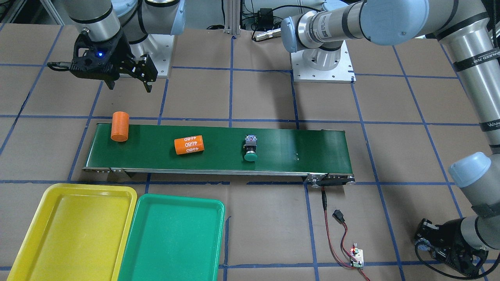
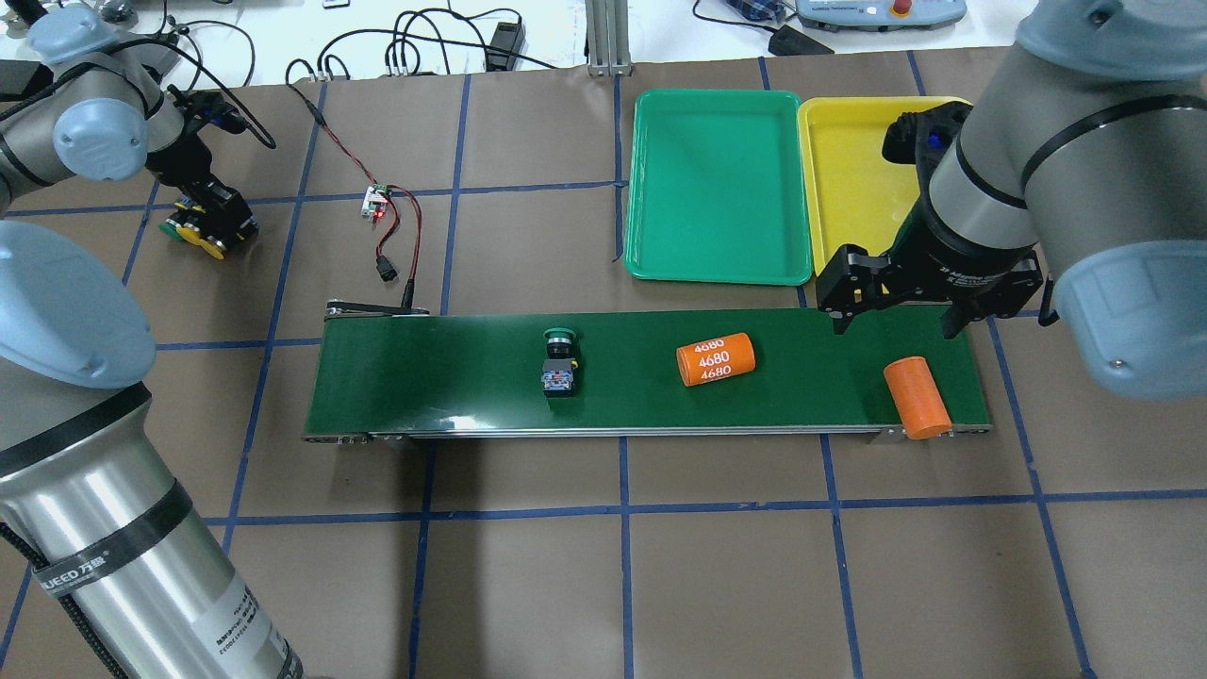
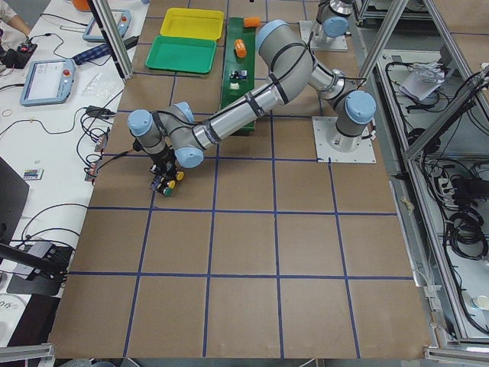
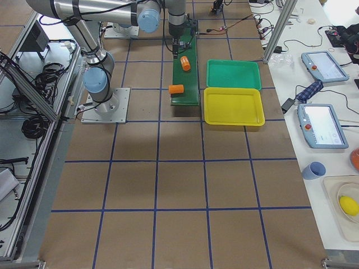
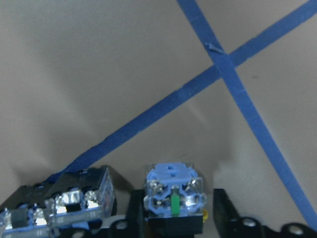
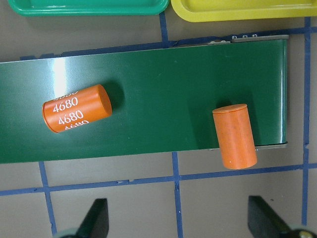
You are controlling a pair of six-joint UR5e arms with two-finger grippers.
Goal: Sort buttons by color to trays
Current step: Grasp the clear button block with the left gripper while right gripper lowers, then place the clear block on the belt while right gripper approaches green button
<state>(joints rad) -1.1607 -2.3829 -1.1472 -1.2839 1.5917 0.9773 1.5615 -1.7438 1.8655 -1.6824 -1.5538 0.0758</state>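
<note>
Brown desk [image 2: 566,566] with blue tape [image 5: 237,89]: left gripper [image 5: 178,206] jaws are closed on one button [image 5: 173,186]. Right gripper [image 6: 178,204] jaws hang wide apart.

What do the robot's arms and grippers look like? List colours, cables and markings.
The left arm and right arm are silver-grey tubes with pale blue joint caps and black bands, lettered white on the left arm. The right gripper is black, with a lit blue light and a black cable. The left gripper is black too, cable alongside.
</note>
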